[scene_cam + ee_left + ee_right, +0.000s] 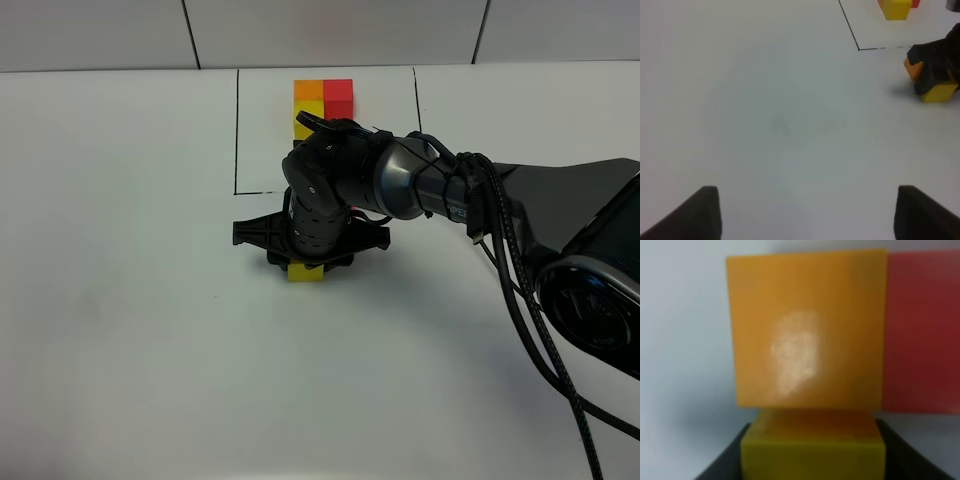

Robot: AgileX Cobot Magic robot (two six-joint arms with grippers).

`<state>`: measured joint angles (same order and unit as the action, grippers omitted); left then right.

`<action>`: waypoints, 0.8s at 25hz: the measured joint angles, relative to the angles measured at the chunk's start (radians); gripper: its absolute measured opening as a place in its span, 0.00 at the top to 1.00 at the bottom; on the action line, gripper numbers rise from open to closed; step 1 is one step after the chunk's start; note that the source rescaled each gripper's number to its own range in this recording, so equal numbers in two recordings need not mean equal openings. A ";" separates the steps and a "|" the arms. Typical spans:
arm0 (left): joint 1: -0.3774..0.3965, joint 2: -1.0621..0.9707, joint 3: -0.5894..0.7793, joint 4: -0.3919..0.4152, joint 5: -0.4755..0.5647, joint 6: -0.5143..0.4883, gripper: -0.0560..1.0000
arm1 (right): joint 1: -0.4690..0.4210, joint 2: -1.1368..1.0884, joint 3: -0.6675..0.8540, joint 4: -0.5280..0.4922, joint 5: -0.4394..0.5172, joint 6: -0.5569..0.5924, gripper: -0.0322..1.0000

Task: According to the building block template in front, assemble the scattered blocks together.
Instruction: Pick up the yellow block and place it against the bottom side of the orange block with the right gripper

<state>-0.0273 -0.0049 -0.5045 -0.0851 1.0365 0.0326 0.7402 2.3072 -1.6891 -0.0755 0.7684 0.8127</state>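
The template stands at the back inside a thin black frame [237,130]: orange cube [308,89], red cube [339,97], yellow cube [300,127] partly behind my right arm. My right gripper [307,258] points down in front of the frame. In the right wrist view its gripper [812,462] is shut on the loose yellow cube [812,447], which rests against the loose orange cube [807,330]. The loose red cube [920,330] touches the orange one's side. The loose yellow cube [306,272] shows under the gripper. My left gripper [812,215] is open and empty over bare table.
The white table [130,300] runs wide on all sides. My right arm [430,185] with its cables [530,320] crosses from the right edge to the middle. The left wrist view shows the frame's corner [858,48] and the loose orange [912,67] and yellow [939,92] cubes.
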 joint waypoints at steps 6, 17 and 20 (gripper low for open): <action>0.000 0.000 0.000 0.000 0.000 0.000 0.38 | 0.000 0.002 -0.002 -0.030 0.006 0.002 0.96; 0.000 0.000 0.000 0.000 0.000 0.000 0.38 | 0.000 0.003 -0.002 -0.035 0.005 0.005 0.96; 0.000 0.000 0.000 0.000 0.000 0.000 0.38 | 0.000 0.003 -0.002 -0.035 0.002 0.005 0.96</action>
<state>-0.0273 -0.0049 -0.5045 -0.0851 1.0365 0.0326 0.7402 2.3100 -1.6916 -0.1106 0.7702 0.8173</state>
